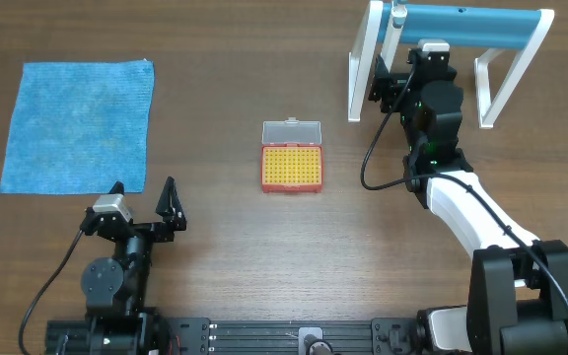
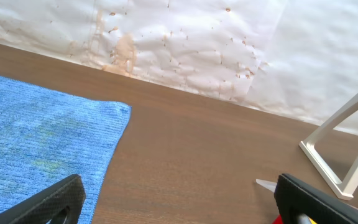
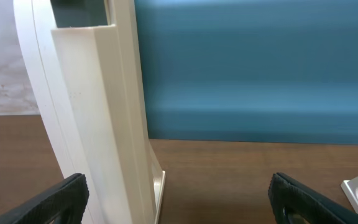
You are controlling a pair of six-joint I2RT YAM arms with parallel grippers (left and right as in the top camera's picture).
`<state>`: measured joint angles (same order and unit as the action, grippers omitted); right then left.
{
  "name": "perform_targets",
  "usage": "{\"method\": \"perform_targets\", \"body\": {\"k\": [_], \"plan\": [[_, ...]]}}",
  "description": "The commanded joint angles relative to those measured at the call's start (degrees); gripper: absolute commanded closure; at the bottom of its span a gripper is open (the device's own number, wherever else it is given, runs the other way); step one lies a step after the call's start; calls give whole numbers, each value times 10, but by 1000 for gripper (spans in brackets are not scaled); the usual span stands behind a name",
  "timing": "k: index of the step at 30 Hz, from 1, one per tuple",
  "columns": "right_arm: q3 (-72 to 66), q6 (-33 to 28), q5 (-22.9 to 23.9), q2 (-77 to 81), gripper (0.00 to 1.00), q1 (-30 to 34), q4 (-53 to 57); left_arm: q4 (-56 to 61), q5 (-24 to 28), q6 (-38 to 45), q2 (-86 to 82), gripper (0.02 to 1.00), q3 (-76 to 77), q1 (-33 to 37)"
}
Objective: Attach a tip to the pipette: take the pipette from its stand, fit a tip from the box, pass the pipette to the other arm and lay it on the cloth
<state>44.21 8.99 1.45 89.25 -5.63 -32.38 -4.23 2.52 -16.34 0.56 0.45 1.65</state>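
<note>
Top view | tip box (image 1: pixel 291 188): orange, yellow tips (image 1: pixel 292 166), clear lid (image 1: pixel 292 131) open

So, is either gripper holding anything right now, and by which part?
Nothing is held. Left gripper is open by the cloth; right gripper is open at the stand.

We're looking at a matt wood-grain table (image 1: pixel 264 266), a ribbed, fuzzy blue cloth (image 1: pixel 77 128) upper left, an orange plastic tip box (image 1: pixel 292 168) with a clear lid at centre, and a smooth plastic stand (image 1: pixel 471 22) upper right.
</note>
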Motion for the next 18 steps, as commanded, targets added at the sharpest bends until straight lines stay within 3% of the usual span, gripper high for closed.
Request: {"method": "perform_targets", "body": {"k": [1,18], "plan": [[14,9,7,8,62,2,-3,-3,-6,7,-3,31,-1,-2],[26,9,7,20,62,2,-3,-3,-6,7,-3,31,-1,-2]]}}
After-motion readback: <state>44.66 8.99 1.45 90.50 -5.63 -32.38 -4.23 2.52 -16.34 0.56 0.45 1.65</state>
